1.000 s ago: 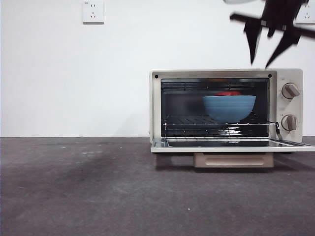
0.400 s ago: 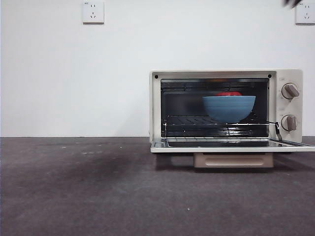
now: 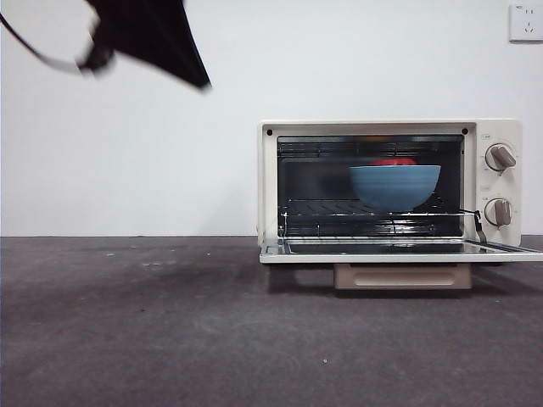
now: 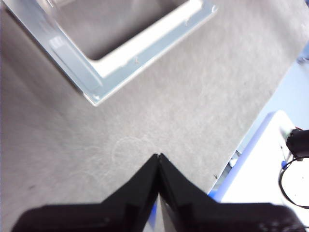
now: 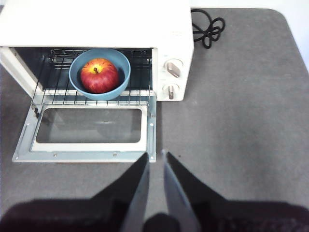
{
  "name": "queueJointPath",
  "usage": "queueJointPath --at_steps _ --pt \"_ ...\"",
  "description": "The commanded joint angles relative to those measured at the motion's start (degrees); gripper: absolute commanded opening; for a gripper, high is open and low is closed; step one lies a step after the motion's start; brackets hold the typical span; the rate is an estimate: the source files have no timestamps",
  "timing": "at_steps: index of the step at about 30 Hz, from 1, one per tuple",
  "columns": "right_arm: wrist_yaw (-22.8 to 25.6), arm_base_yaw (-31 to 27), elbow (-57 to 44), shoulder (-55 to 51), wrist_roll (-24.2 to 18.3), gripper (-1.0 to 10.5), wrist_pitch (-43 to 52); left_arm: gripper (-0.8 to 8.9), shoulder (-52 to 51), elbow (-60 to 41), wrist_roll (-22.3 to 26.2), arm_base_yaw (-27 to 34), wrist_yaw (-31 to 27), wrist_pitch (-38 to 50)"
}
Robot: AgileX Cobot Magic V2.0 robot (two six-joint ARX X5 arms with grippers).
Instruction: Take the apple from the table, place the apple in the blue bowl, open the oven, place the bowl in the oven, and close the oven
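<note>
The cream oven (image 3: 373, 127) stands with its glass door (image 3: 399, 252) folded down flat. On its rack sits the blue bowl (image 3: 394, 186), and the red apple (image 3: 393, 161) shows just above the rim. From above, the apple (image 5: 99, 76) lies inside the bowl (image 5: 77, 82) in the oven (image 5: 96, 24). My right gripper (image 5: 155, 154) hovers high over the table in front of the door (image 5: 87, 145), jaws slightly open and empty. My left gripper (image 4: 158, 157) is shut and empty, above the table (image 4: 145, 125) near a corner of the door (image 4: 145, 53). It shows dark at the front view's top left (image 3: 199, 82).
Two knobs (image 3: 501, 157) sit on the oven's right side. A black power cord (image 5: 207, 26) coils behind it. A wall socket (image 3: 526, 21) is at the top right. The table edge (image 4: 251, 140) runs close by the left gripper. Grey table (image 3: 170, 322) stretches left of the oven.
The right gripper rose out of the front view at the top right. A dark arm has come in at the top left. Oven, bowl and apple have not moved.
</note>
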Motion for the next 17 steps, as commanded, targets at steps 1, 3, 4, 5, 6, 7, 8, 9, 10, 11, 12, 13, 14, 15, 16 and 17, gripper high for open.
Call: queueJointPath --at_steps 1,3,4,5,6,7,8,9,10,11,12,13,14,15,16,17 --pt "-0.1 0.1 0.2 -3.2 -0.1 0.5 -1.9 -0.08 5.5 -0.4 -1.0 0.4 1.7 1.9" --pt "0.1 0.1 0.2 -5.4 0.8 0.2 -3.2 -0.08 9.5 -0.4 -2.2 0.4 1.7 3.7" --pt "0.3 0.1 0.2 -6.5 1.3 0.0 -3.3 -0.08 11.2 -0.4 -2.3 0.4 1.6 4.4" --pt "0.6 0.1 0.2 -7.9 1.6 -0.1 -3.4 -0.08 12.9 -0.4 -2.9 0.3 1.6 5.2" --pt "0.7 0.1 0.2 -9.1 1.6 -0.1 -3.3 -0.08 14.5 -0.4 -3.7 0.0 1.6 6.0" --pt "0.7 0.0 0.2 -10.0 1.6 -0.1 -3.2 -0.08 15.8 -0.4 -4.3 -0.2 1.6 6.6" --pt "0.7 0.0 0.2 -11.1 1.8 -0.1 -3.3 -0.08 17.0 -0.5 -5.0 -0.4 1.6 7.4" --pt "0.7 0.0 0.2 -11.9 2.2 -0.1 -3.4 -0.08 18.0 -0.7 -5.9 -0.4 1.4 8.3" --pt "0.7 0.0 0.2 -12.6 2.7 -0.1 -3.6 -0.08 18.7 -0.9 -6.9 -0.4 1.1 9.2" --pt "0.7 0.0 0.2 -13.3 3.0 -0.1 -4.1 -0.08 19.3 -1.4 -8.0 -0.4 0.9 10.6" --pt "0.7 0.0 0.2 -13.7 3.1 -0.1 -4.7 -0.08 19.7 -2.1 -9.6 -0.4 0.1 11.9" --pt "0.7 0.0 0.2 -14.1 3.1 -0.1 -5.4 -0.08 20.0 -2.9 -11.3 -0.4 -0.4 13.4" --pt "0.7 0.0 0.2 -14.4 3.1 -0.1 -6.2 -0.08 20.2 -4.0 -13.4 -0.3 -0.4 15.6" --pt "0.7 0.0 0.2 -14.6 3.1 -0.1 -6.6 -0.08 20.2 -5.3 -15.6 -0.1 -0.3 17.9" --pt "0.7 0.0 0.1 -14.9 3.2 -0.1 -6.6 -0.08 20.2 -6.4 -17.5 0.1 -0.3 19.9" --pt "0.7 0.0 0.1 -15.2 3.3 -0.1 -6.6 -0.08 20.2 -7.8 -19.7 0.2 -0.3 22.3"
